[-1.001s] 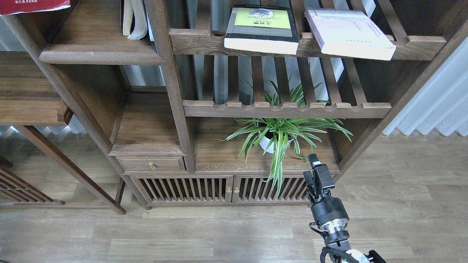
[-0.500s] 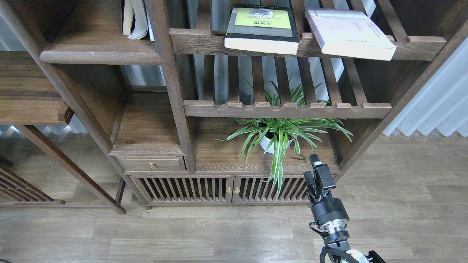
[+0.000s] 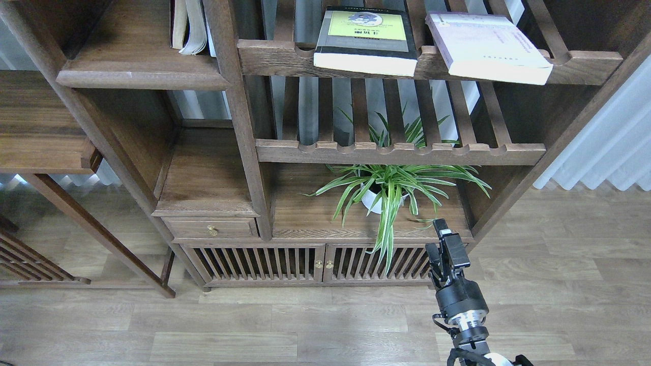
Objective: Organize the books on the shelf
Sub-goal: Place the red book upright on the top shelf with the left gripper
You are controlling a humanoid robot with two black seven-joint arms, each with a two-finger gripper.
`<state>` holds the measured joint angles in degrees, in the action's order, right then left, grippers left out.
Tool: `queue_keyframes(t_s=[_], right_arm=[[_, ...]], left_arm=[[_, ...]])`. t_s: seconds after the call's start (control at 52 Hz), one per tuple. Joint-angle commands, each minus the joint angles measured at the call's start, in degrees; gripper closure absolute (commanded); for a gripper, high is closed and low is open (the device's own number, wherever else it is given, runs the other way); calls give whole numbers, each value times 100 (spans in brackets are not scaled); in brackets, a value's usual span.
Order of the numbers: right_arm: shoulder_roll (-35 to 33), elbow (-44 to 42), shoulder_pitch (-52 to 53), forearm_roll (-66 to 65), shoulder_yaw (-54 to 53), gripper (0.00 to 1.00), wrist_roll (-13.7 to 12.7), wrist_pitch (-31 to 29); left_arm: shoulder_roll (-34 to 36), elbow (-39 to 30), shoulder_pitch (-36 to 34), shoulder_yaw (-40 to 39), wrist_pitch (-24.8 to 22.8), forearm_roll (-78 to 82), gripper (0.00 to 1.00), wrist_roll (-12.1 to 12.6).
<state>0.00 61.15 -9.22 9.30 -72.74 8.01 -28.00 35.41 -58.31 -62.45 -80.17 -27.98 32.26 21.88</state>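
Soft, even daylight is filtering through the white curtain (image 3: 605, 152) at right, leaving faint shadows under the shelf boards. The picture is staying sharp throughout, with no glare, though straight lines are bowing slightly near the edges.

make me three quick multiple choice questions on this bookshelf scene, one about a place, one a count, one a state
1. Where is the potted plant?
A. on the floor
B. on the cabinet top under the lower slatted shelf
C. on the top slatted shelf

2. How many books lie flat on the top slatted shelf?
A. one
B. two
C. four

3. What is the right gripper holding?
A. nothing
B. a book
C. the plant

Answers:
1 B, its white pot stands on the board above the cabinet doors.
2 B, the black book and the white book.
3 A, it hangs free before the cabinet, touching no book.
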Motion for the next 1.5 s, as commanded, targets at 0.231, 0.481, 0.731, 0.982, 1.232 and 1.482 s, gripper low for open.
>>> queue_keyframes(t_s=[0.231, 0.481, 0.731, 0.982, 1.232, 1.482], right_arm=[[0, 2, 8, 1, 40, 1, -1, 0], [0, 11, -27, 1, 23, 1, -1, 0], [0, 11, -27, 1, 14, 1, -1, 0], [0, 11, -45, 10, -4, 1, -1, 0], [0, 11, -80, 10, 5, 1, -1, 0], [0, 11, -124, 159, 23, 1, -1, 0]], left_arm=[[-588, 583, -434, 72, -2, 61, 95, -157], [-895, 1120, -663, 204, -2, 70, 94, -307], [-1282, 1761, -1093, 336, -2, 315, 93, -553], [-1555, 1911, -1164, 476, -2, 316, 85, -615], [-1677, 1937, -1041, 520, -2, 263, 76, -922], [-1775, 1840, -918, 520, -2, 123, 33, -922]])
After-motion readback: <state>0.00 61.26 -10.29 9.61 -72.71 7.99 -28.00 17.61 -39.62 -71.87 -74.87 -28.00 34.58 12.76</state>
